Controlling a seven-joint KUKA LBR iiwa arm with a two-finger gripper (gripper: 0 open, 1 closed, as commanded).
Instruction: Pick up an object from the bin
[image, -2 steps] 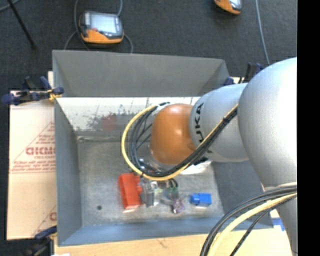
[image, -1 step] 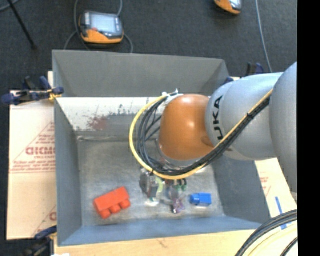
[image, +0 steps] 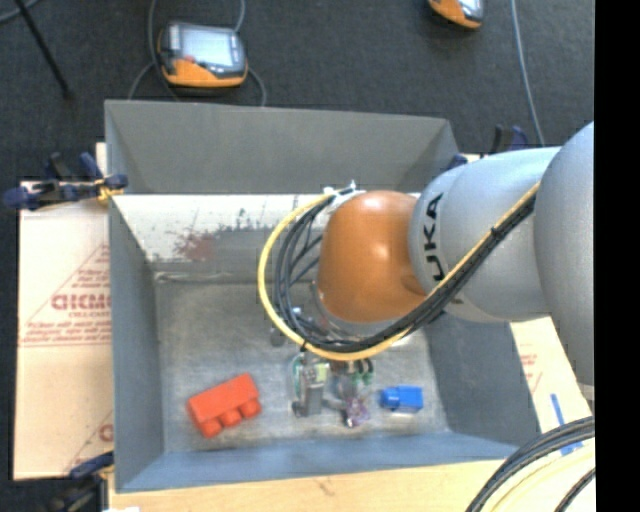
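The tool (image: 325, 395) is down low at the front of the bin (image: 135, 350), close to the floor, and from where I stand I cannot tell whether it is spread or pressed together, because the orange cover (image: 365, 255) and the loop of cables (image: 275, 260) crowd the view above it.

Nearest to it is a little purple piece (image: 353, 411), lying just beside its tip on the right, towards the front wall. It is small, pale purple and lumpy, and its shape is hard to make out.

A blue piece (image: 402, 400) sits near that on the right. A chunky red block (image: 224, 404) lies well apart on the left.

The risk, I'd say, is that the purple piece is so slight and low it could skid along the metal floor or get nudged into the blue one instead of being caught. The front wall is close too, so a scrape looks possible.
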